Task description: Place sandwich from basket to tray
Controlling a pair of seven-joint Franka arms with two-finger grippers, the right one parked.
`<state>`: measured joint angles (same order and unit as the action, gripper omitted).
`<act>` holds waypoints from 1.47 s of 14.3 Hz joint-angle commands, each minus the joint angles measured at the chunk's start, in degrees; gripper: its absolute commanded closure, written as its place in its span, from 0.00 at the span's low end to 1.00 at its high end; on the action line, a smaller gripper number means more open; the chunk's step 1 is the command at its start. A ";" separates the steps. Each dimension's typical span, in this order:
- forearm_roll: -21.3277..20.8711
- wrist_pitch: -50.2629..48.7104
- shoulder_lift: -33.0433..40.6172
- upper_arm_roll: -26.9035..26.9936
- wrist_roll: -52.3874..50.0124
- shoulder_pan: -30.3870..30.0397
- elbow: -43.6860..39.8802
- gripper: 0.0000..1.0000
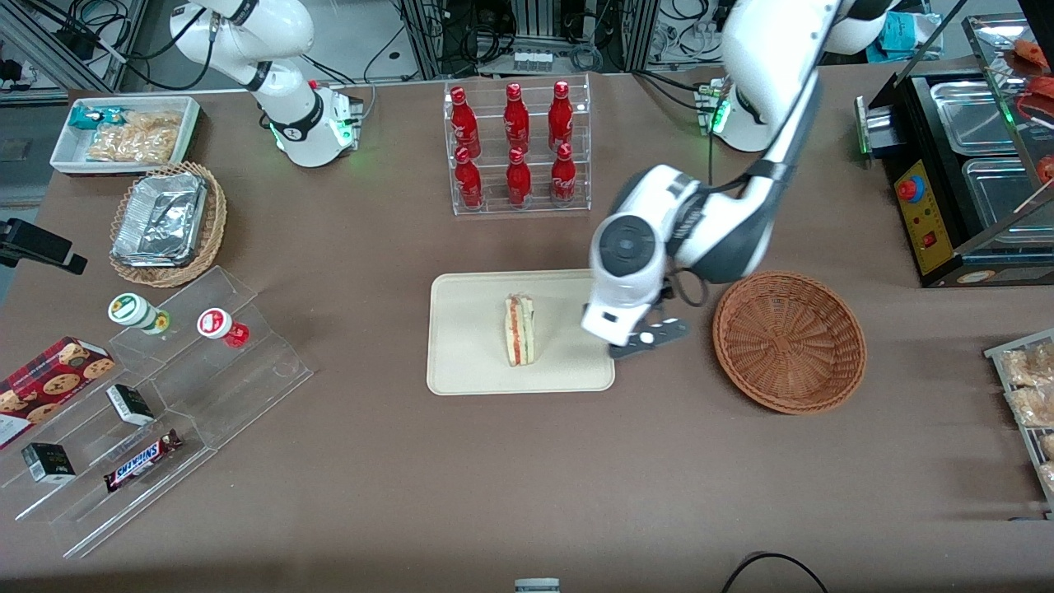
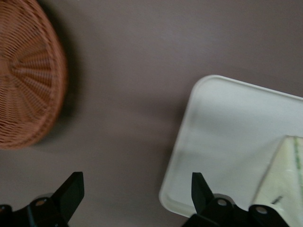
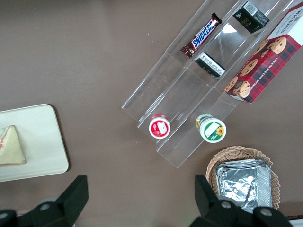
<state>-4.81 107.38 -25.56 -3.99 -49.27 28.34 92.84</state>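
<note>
The sandwich (image 1: 520, 331), a pale wedge with red and green filling, lies on the cream tray (image 1: 469, 362) near its middle. It also shows in the left wrist view (image 2: 284, 182) on the tray (image 2: 227, 123), and in the right wrist view (image 3: 10, 146). The reddish-brown wicker basket (image 1: 789, 342) stands empty beside the tray, toward the working arm's end; it also shows in the left wrist view (image 2: 23, 71). My left gripper (image 1: 627, 331) hangs open and empty above the tray's edge nearest the basket, its fingers wide apart (image 2: 137, 189).
A clear rack of red bottles (image 1: 517, 147) stands farther from the front camera than the tray. Clear stepped shelves with snacks (image 1: 165, 395), a tan basket with a foil tray (image 1: 165, 222) and a white snack bin (image 1: 123, 132) lie toward the parked arm's end. A black appliance (image 1: 947, 165) stands at the working arm's end.
</note>
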 commanded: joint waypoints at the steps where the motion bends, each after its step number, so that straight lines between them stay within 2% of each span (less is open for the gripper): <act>1: 0.24 0.38 9.46 -0.58 6.97 -5.03 9.36 0.00; 5: 2.35 -1.20 17.89 -0.58 17.34 -11.02 15.34 0.00; 7: 2.44 -4.44 20.54 -0.58 21.03 -12.77 15.62 0.00; 10: 3.67 -9.80 23.79 -3.11 32.60 -19.96 14.48 0.00; 14: 4.72 -16.48 26.17 -4.71 47.12 -29.46 8.87 0.00; 16: 5.25 -20.78 26.62 -4.45 53.80 -32.28 4.22 0.00; 18: 5.08 -22.73 26.62 -3.66 55.24 -33.18 0.87 0.00; 21: 5.17 -22.12 26.62 0.38 54.71 -32.30 -1.34 0.00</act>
<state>-0.33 86.41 1.38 -5.10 4.74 -4.37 93.34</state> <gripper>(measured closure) 0.000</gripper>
